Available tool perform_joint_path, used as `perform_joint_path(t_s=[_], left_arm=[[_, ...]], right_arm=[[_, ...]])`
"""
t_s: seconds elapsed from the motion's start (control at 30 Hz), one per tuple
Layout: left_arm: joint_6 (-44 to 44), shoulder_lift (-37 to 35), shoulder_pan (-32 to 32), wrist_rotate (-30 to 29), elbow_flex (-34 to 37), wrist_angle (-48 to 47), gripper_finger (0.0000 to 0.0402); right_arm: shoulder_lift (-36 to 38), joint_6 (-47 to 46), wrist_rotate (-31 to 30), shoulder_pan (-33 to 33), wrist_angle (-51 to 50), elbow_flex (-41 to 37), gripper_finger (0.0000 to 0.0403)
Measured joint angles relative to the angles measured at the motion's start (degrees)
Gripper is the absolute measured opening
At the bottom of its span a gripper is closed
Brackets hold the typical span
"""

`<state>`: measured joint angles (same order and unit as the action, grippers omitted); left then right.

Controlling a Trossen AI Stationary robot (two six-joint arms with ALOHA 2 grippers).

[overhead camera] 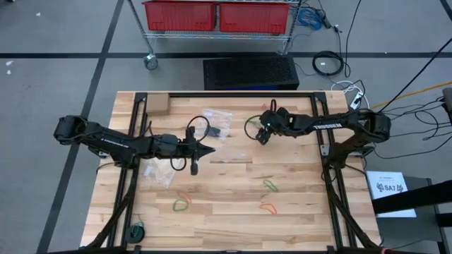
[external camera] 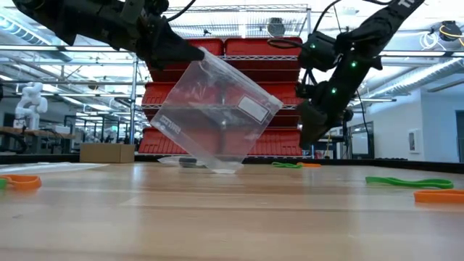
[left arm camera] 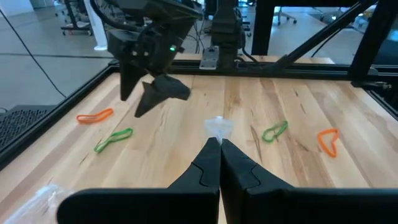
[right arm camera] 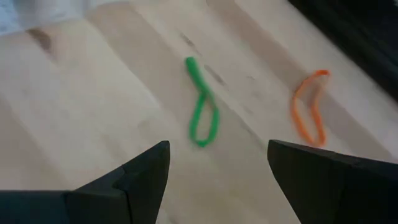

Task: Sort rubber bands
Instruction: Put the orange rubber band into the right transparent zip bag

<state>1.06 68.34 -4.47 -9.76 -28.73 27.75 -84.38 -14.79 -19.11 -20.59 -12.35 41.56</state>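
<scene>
Left gripper [left arm camera: 219, 144]: I pinched a clear bag [external camera: 214, 116].
Right gripper [right arm camera: 217, 163]: spread, empty.
Bands [overhead camera: 270, 185]: all lay loose, none sorted.

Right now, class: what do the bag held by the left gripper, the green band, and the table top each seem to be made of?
Bag: thin clear plastic film, glossy; the red bins show through it. It hangs from the shut left gripper.
Green band: probably rubber, matte; a thin loop lying limp and twisted.
Table top: wood, pale, smooth; joined strips with visible grain.
</scene>
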Motion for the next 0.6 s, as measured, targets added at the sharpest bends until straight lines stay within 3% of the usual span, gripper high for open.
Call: perform_joint_path(t_s=[0.13,0.27,0.4,0.6], left_arm=[[0.0,0.0,0.0,0.0,0.0,0.0,0.0],[0.0,0.0,0.0,0.0,0.0,-0.1,0.0],[0.0,0.0,0.0,0.0,0.0,-0.2,0.0],[0.0,0.0,-0.1,0.0,0.0,-0.2,0.0]], right_arm=[[0.0,2.2,0.5,-4.3,1.1,0.0,0.0263],[0.0,3.6,5.6,-7.3,1.9,0.0,0.0263],[-0.7,4.2,9.3,-6.8,5.6,0.0,0.0263],[-5.1,4.7,7.7,-4.9,7.2,0.0,0.0263]])
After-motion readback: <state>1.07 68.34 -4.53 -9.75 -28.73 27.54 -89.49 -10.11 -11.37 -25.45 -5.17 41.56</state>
